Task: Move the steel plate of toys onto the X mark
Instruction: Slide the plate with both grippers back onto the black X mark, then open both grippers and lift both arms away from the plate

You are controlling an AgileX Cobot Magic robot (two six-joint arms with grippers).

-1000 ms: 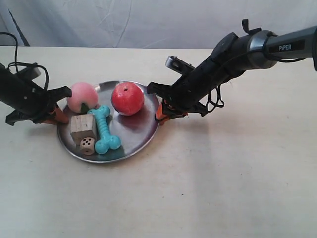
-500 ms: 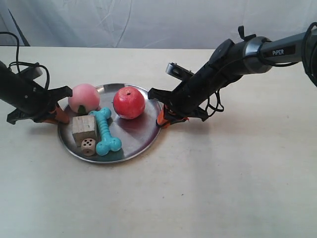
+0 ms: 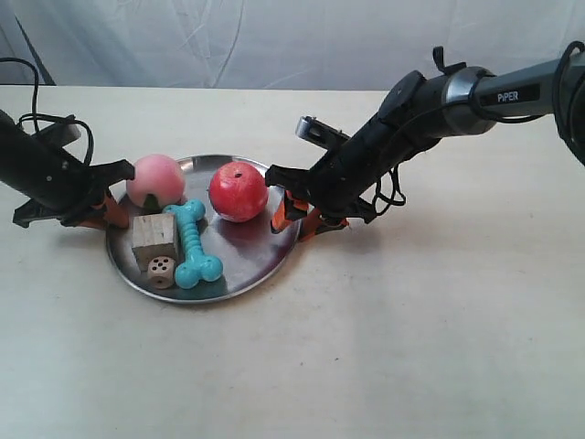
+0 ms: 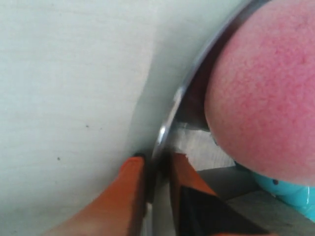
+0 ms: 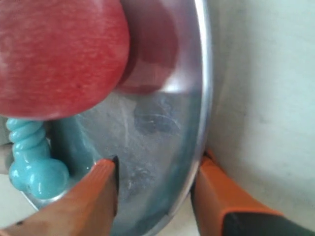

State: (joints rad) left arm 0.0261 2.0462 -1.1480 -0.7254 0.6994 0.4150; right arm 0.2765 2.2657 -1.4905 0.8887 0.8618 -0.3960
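The steel plate lies on the beige table and holds the pink peach, red apple, turquoise bone, wooden cube and small die. My left gripper is slightly open at the rim next to the peach; its orange fingers straddle the rim at the gripper. My right gripper is open at the opposite rim by the apple. One finger is over the plate floor and one is outside at the gripper. No X mark is visible.
A white cloth backdrop closes the far edge of the table. Black cables loop beside the left arm. The right arm's dark forearm reaches in from the exterior view's upper right. Bare beige tabletop spreads in front of the plate.
The right gripper's fingers have spread apart and released the rim they pinched before. The plate stayed in place. The left gripper has opened slightly at its rim.
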